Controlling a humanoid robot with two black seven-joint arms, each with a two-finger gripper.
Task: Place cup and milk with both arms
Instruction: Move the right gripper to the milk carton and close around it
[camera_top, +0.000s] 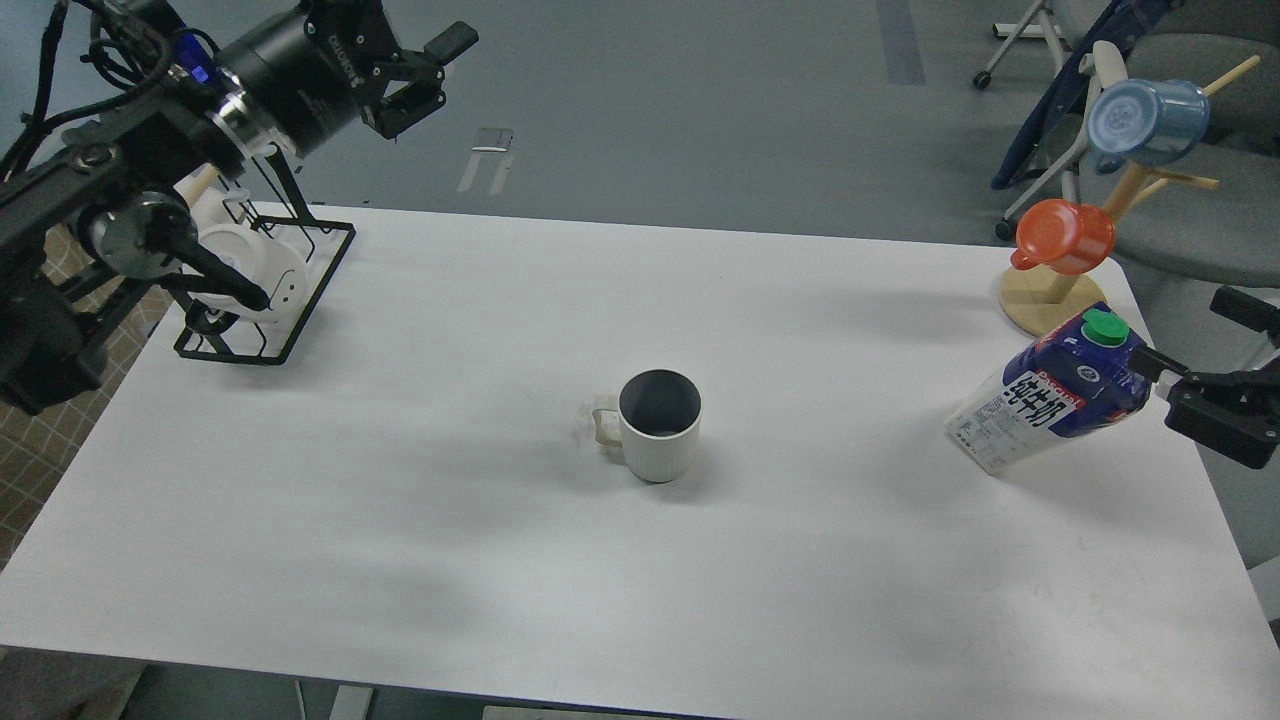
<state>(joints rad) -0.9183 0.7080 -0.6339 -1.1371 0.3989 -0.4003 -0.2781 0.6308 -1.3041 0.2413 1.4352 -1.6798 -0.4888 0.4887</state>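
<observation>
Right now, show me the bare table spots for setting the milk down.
Bare: between the cup and the milk, and the whole near strip of the table. Crowded: the black wire rack corner and the wooden cup tree corner.

The milk (1050, 400) carries large blue Chinese characters on its white side; they look like 纯牛奶, but I am not sure. Small print below them is too small to read. The left arm's wrist (300, 70) has white lettering, which is also unreadable.
</observation>
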